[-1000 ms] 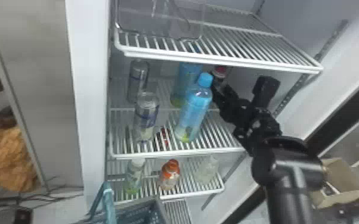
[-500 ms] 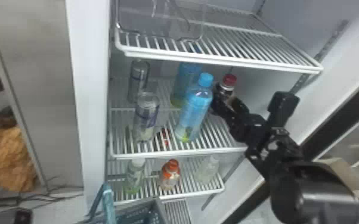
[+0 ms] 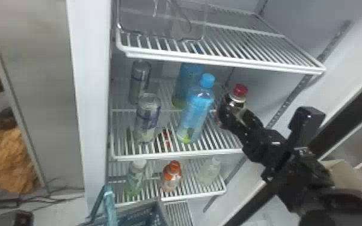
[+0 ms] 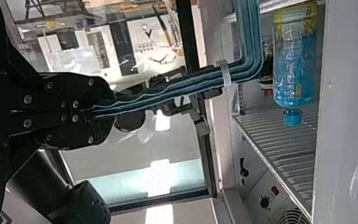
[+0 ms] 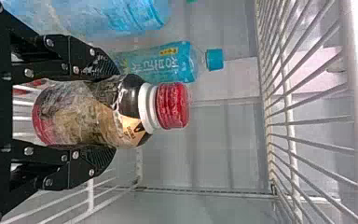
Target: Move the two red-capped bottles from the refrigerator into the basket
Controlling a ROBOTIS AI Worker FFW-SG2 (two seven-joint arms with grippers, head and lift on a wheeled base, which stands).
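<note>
The red-capped bottle [image 3: 240, 90] has moved toward the robot's right and toward the front of the refrigerator since the earlier frame, widening the space between it and the tall blue bottle [image 3: 197, 111]. The right gripper [image 3: 234, 111] has moved with it, its two fingers pinching the bottle's body from both sides below the cap. Whether the bottle's base touches the shelf I cannot tell. The tall blue bottle itself stands where it stood.

On that same middle shelf [image 3: 174, 155], a second blue bottle [image 3: 186, 81] is behind the tall blue bottle; to its left are a front can [image 3: 148, 118] and a rear can [image 3: 140, 79]. Above it, the top shelf [image 3: 219, 61] holds a clear bin [image 3: 203, 27]. Below it, the lower shelf [image 3: 201, 194] carries a white-capped bottle [image 3: 136, 178], an orange-capped bottle [image 3: 172, 177] and a pale clear bottle [image 3: 210, 172].

The basket [image 3: 129, 204] is lower than the tall blue bottle and off to its left, in the same spot as before. The left gripper [image 4: 103, 111] is closed on the basket's teal handle [image 4: 200, 81].
</note>
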